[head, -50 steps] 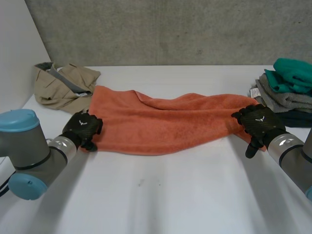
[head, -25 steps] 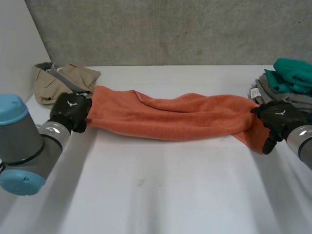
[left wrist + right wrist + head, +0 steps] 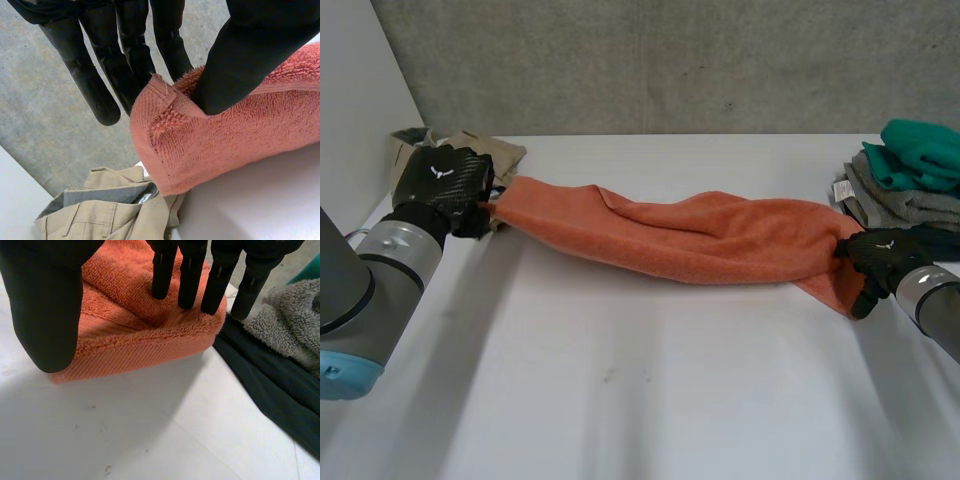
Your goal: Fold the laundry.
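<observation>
An orange towel (image 3: 700, 240) lies stretched in a loose roll across the white table (image 3: 670, 400). My left hand (image 3: 440, 180) is at its left end, raised well above the table. There the thumb and fingers (image 3: 95, 75) pinch the hemmed corner of the towel (image 3: 225, 145). My right hand (image 3: 885, 255) is at the towel's right end, which rests on the table. Its straight fingers (image 3: 190, 275) press down on top of the folded towel (image 3: 140, 340), and the thumb (image 3: 47, 305) stands apart beside the towel's near edge.
Khaki trousers (image 3: 505, 152) lie crumpled at the back left, just behind my left hand, trousers (image 3: 100, 215) below the held corner. A stack of folded clothes (image 3: 910, 180), teal over grey over dark, sits at the back right, close beside my right hand.
My left hand closed on the towel's left end and lifted it, pulling the towel taut and narrow. My right hand slid right with the other end.
</observation>
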`<action>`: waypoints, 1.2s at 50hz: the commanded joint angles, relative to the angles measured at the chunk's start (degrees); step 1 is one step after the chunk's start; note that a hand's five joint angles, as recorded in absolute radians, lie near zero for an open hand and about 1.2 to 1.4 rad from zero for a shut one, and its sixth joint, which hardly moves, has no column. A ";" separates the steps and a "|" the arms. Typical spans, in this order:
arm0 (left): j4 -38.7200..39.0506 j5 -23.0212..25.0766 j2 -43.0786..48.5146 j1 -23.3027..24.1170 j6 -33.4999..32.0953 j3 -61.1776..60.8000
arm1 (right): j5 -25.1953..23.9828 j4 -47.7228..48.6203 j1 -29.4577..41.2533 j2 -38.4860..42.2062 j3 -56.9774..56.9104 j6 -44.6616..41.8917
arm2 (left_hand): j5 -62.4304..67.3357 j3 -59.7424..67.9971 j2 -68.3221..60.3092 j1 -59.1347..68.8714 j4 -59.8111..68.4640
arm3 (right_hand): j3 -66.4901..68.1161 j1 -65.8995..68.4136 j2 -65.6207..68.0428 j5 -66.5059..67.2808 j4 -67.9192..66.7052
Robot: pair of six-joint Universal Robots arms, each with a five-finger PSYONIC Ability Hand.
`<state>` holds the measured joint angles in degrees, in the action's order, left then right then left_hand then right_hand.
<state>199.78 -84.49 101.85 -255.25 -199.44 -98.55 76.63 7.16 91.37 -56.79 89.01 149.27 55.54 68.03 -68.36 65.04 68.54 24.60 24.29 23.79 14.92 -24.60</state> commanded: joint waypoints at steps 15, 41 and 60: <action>-1.40 -0.50 -7.54 -0.86 0.02 0.90 | 1.06 1.64 -1.54 -8.49 -2.96 -1.52 | 14.46 11.97 -11.64 14.96 11.46 | 55.40 55.71 56.21 55.08 -55.40; -10.81 -0.24 -0.54 -1.65 -0.25 1.68 | -3.60 -20.96 -3.83 -7.03 -14.12 -5.83 | 14.46 11.97 -11.64 14.96 11.46 | 55.40 55.71 56.21 55.08 -55.40; -8.79 -1.55 15.21 0.02 0.02 19.35 | -5.70 -20.17 0.66 -18.78 5.11 0.06 | 14.46 11.97 -11.64 14.96 11.46 | -6.77 -6.46 -5.96 -7.09 6.77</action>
<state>190.22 -85.27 113.78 -255.43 -199.28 -84.53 73.56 -13.98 91.61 -68.28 84.14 148.66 55.54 68.31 -68.48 65.05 68.77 21.85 22.22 21.94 10.38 -21.24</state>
